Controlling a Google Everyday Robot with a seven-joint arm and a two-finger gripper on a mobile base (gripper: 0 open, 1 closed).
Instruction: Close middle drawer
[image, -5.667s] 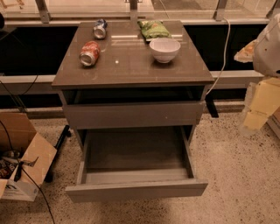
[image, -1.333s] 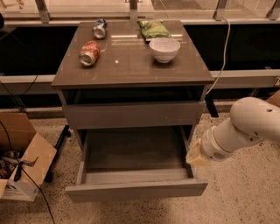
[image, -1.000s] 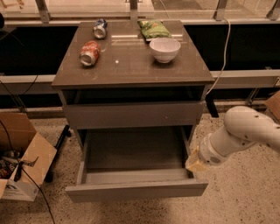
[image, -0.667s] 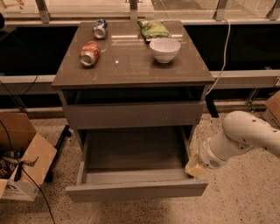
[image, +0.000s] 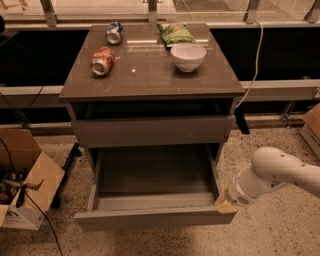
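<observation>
- The middle drawer is pulled well out of the cabinet, toward the near side, with its bare grey floor showing and nothing lying in it.
- Its plain flat front strip is the nearest part, low over the speckled floor.
- The gripper sits at the drawer's near right corner, against or just beside the end of the front strip (touching or not, I cannot tell).
- Whether the gripper is clenched or released cannot be told from this view; it grasps nothing that shows.
- The white arm reaches in from the right edge, low beside the drawer's right wall.
- Above the open drawer, the upper drawer front juts out only slightly.
- On the cabinet top a white bowl stands upright on the far right, with a green snack bag just behind it.
- A red can lies on its side on the left, and a second can lies farther back.
- An open cardboard box sits on the floor to the left, well apart from the drawer.
</observation>
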